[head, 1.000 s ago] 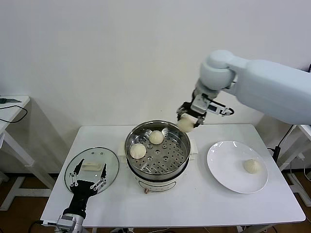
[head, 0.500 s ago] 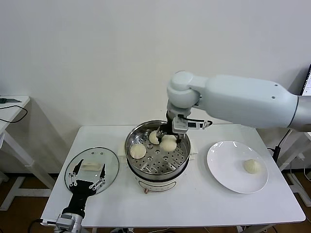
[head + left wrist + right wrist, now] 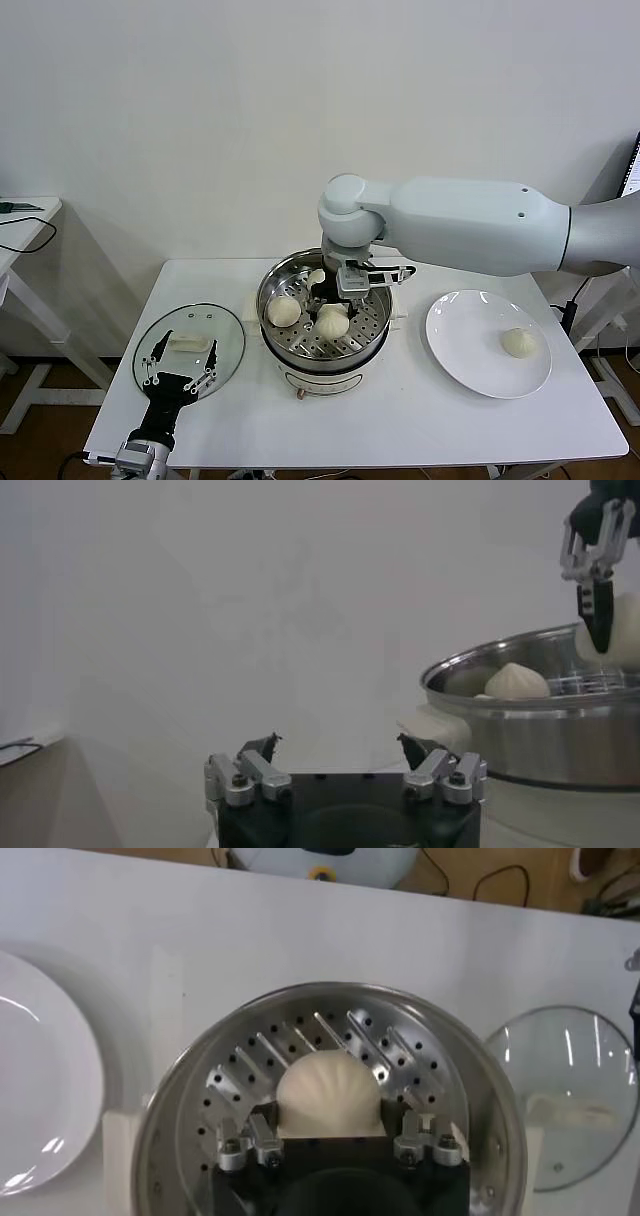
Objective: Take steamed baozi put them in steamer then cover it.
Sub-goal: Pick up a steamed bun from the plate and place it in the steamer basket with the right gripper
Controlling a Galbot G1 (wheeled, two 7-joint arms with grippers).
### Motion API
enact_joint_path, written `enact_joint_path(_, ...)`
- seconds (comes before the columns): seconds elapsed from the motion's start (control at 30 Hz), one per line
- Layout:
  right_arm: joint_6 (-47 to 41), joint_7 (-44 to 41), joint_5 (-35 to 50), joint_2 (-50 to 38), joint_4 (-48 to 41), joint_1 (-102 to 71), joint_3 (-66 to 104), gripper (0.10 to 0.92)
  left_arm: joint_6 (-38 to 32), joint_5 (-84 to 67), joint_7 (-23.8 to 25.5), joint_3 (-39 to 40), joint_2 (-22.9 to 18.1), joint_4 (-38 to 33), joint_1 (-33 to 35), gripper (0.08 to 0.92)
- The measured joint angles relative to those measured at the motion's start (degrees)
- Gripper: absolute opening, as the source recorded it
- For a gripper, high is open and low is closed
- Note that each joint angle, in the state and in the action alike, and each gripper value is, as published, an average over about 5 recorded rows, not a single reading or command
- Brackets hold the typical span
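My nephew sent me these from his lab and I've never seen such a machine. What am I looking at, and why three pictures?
It is a robot with two arms, each ending in a two-fingered gripper. One picture comes from a camera on its head, looking down at a white table; the other two come from cameras on its wrists.

On the table stands a steel steamer on a cream base, with a glass lid on one side and a white plate on the other. The right gripper is inside the steamer, shut on a baozi, a small pleated bun, low over the perforated tray. Two more buns already lie in there, and one waits on the plate. The left gripper waits open near the lid, holding nothing.
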Motion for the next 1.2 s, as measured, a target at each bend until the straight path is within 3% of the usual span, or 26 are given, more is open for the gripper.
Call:
enact_joint_path(0.9, -1.88, 0.57, -3.41, 5.50, -4.06, -5.84, -0.06, 0.673, -0.16, -0.09, 0.17, -0.40, 0.07, 0.30, 0.05, 0.823)
enact_joint_path(1.2, -2.80, 0.30, -3.47, 4.38, -3.63, -5.66, 1.48, 0.816, -0.31, -0.08, 0.17, -0.35, -0.10, 0.41, 0.19, 0.823)
